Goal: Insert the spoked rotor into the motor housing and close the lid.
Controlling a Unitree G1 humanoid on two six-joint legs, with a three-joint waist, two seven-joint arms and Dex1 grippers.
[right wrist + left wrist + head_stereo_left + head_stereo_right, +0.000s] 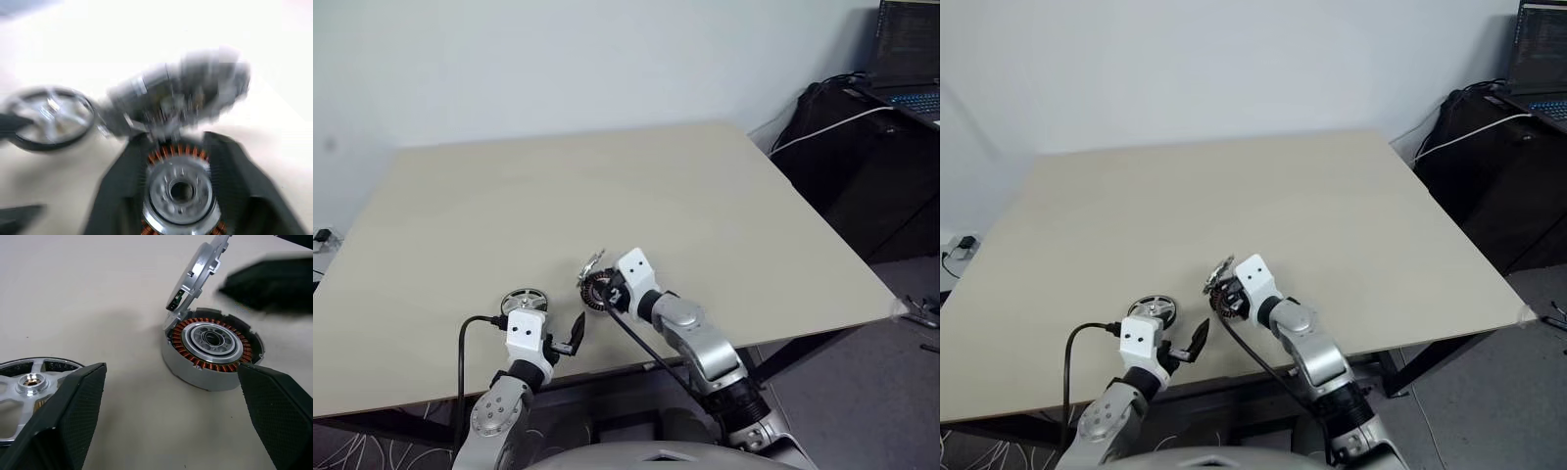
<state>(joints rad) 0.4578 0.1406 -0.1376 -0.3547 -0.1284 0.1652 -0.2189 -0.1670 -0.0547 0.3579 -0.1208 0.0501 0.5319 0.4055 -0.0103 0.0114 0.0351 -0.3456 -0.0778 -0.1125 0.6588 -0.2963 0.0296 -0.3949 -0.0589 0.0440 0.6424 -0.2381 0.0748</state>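
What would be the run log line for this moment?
silvery spoked rotor: on table | copper-wound grey housing: on table | grey lid: open

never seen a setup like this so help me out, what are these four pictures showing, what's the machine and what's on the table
It is a humanoid robot with two arms, each ending in a gripper of two black fingers. The two wide pictures come from cameras on its head, looking down over its arms at a beige table. The two close-up pictures come from a camera on each wrist.

On the table lie two small parts. The spoked rotor, a silvery wheel, rests just ahead of the left gripper, which is open and empty. The motor housing, a round puck with copper windings inside, sits on the table near the fingers of the right gripper, which are in the air. Its hinged lid stands up, open, so the rotor has not yet gone in.

A laptop sits on dark furniture beyond the table.
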